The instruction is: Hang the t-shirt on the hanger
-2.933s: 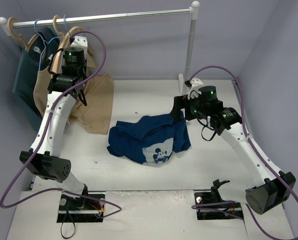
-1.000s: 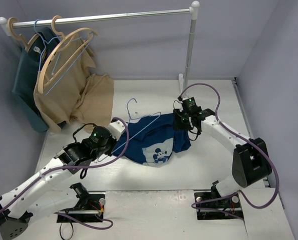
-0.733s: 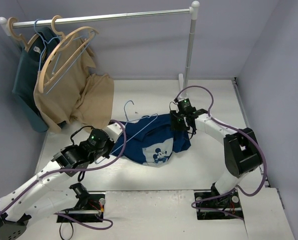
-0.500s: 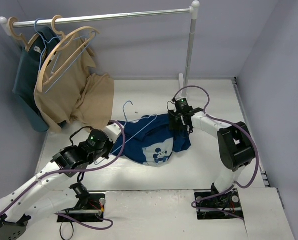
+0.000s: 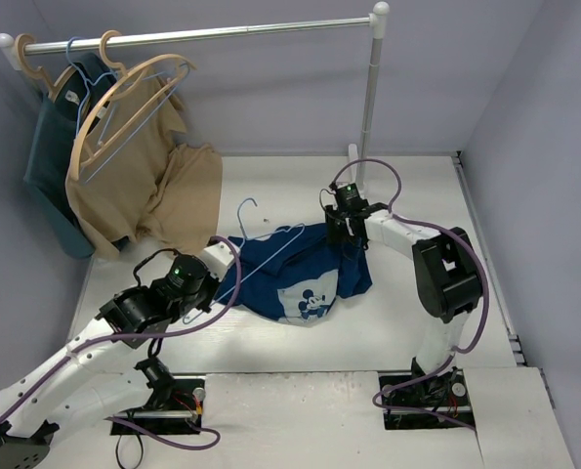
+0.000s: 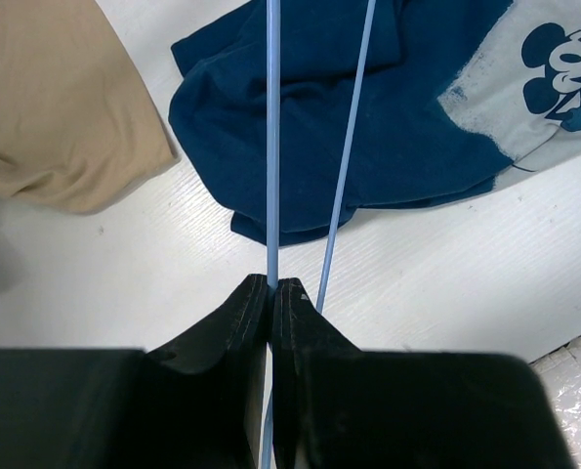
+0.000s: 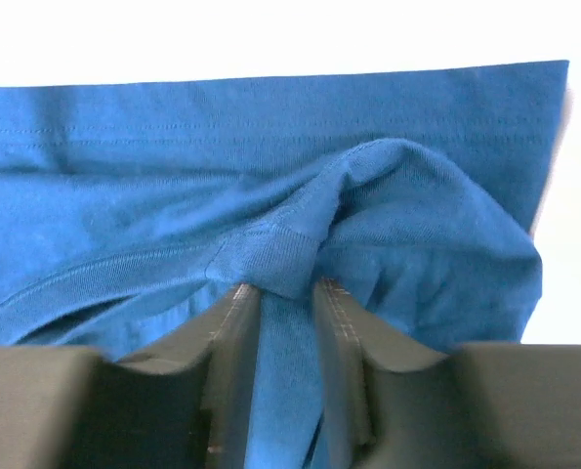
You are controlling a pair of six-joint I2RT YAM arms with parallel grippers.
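No lettering or number can be read. The t-shirt [image 5: 270, 264] carries a pale panel with a Mickey Mouse figure [image 5: 311, 303], with no legible words. A pale neck label [image 5: 69, 96] on the teal garment [image 5: 44, 161] is too small to read.

1. The navy t-shirt [image 5: 300, 278] lies crumpled at the frame's centre, Mickey print facing up.
2. The light-blue hanger [image 5: 275, 251] slants across its left half, with the hook toward the upper left.
3. The left gripper [image 5: 210, 288] meets the hanger's lower end.
4. The right gripper [image 5: 344, 233] sits at the t-shirt's upper right edge.
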